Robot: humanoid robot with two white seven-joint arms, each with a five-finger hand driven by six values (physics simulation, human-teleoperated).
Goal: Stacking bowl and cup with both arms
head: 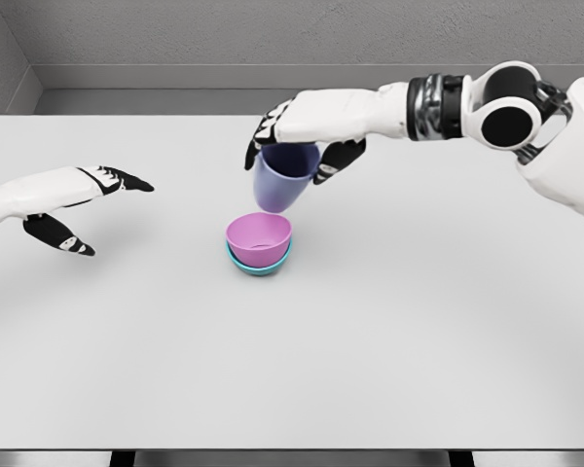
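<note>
The pink bowl [259, 233] was already nested in the teal bowl [259, 263]; just above it, the purple cup [284, 177] was gripped by the right hand [302, 136], not yet lowered. The left hand [78, 209] was held spread and empty, well apart.

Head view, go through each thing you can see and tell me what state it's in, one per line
Purple cup: gripped at the rim, tilted, above the bowls.
Pink bowl: upright, nested in the teal bowl.
Teal bowl: upright on the table.
Right hand: shut on the cup.
Left hand: open, holding nothing.
</note>
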